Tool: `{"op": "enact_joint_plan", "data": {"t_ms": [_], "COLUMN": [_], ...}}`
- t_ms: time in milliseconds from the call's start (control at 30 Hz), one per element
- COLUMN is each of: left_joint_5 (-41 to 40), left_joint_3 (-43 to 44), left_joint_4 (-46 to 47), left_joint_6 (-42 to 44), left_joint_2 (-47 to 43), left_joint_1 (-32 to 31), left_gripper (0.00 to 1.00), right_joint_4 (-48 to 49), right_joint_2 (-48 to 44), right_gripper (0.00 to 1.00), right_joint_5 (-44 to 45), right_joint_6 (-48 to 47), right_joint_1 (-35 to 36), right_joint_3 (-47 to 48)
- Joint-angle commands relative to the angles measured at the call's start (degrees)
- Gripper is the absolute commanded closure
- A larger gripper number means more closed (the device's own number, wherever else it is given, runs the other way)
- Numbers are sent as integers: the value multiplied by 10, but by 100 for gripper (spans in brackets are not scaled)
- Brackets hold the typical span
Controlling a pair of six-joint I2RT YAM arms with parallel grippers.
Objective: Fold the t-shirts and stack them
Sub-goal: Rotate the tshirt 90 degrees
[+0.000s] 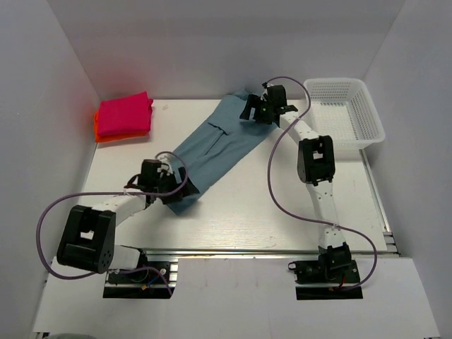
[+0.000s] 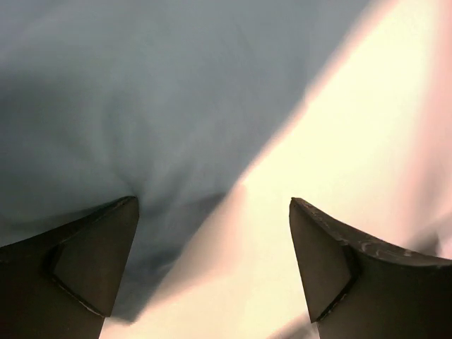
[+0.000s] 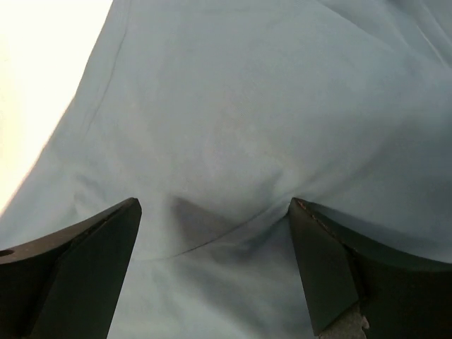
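Note:
A dusty teal-blue t-shirt (image 1: 215, 148) lies folded into a long diagonal band across the table. My left gripper (image 1: 171, 185) is open at its near-left end; in the left wrist view its tips (image 2: 212, 205) straddle the cloth's edge (image 2: 127, 106), one finger on fabric, the other over bare table. My right gripper (image 1: 260, 107) is open at the far-right end, and there its tips (image 3: 215, 205) press down on the blue cloth (image 3: 247, 106) around a small crease. A folded magenta-pink t-shirt (image 1: 126, 113) sits on a folded orange-red t-shirt (image 1: 106, 133) at the back left.
A white plastic mesh basket (image 1: 346, 113) stands at the back right, beside the right arm. White walls close in the table on the left, back and right. Purple cables loop from both arms over the table.

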Motion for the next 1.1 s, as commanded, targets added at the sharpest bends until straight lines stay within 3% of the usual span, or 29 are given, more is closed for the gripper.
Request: {"op": "enact_joint_plan", "data": {"t_ms": [0,100,167,333,400,433,500,567,600,667,700,767,800,900,1067], "left_joint_5": [152,219,226,178,177,177,141,46,-52,-172,-285,-371,-425,-467,-498], "left_joint_3": [-74,-68,-40,45,45,62,91,127,148,165,182,197,202,202,179], "left_joint_4": [-204,-198,-198,-194,-158,-158,-182,-225,-243,-297,-319,-386,-399,-416,-415], "left_joint_6": [-2,3,3,11,11,30,47,55,55,-1,-37,-127,-142,-158,-195], "left_joint_2": [76,42,27,-21,-67,-81,-120,-149,-162,-196,-202,-207,-207,-207,-218], "left_joint_1": [-78,-165,-219,-302,-325,-325,-332,-337,-337,-331,-324,-318,-318,-312,-291], "left_gripper": [0,0,0,0,0,0,0,0,0,0,0,0,0,0,0], "right_joint_4": [-9,132,170,113,101,91,36,-7,-77,-117,-157,-162,-157,-130,-46], "right_joint_2": [79,31,22,-22,-50,-101,-116,-148,-154,-190,-215,-269,-282,-340,-386], "right_gripper": [9,9,9,9,9,9,9,9,9,9,9,9,9,9,9], "right_joint_5": [-52,-54,-62,-92,-88,-76,-53,-9,5,64,77,131,134,163,72], "right_joint_6": [-35,-7,2,-24,-60,-67,-110,-131,-130,-121,-116,-95,-89,-57,-54], "right_joint_1": [-2,-2,-1,4,8,13,26,47,51,72,90,122,142,189,245], "right_joint_3": [131,30,34,87,54,41,6,3,-5,-26,-83,-139,-220,-345,-472]}}
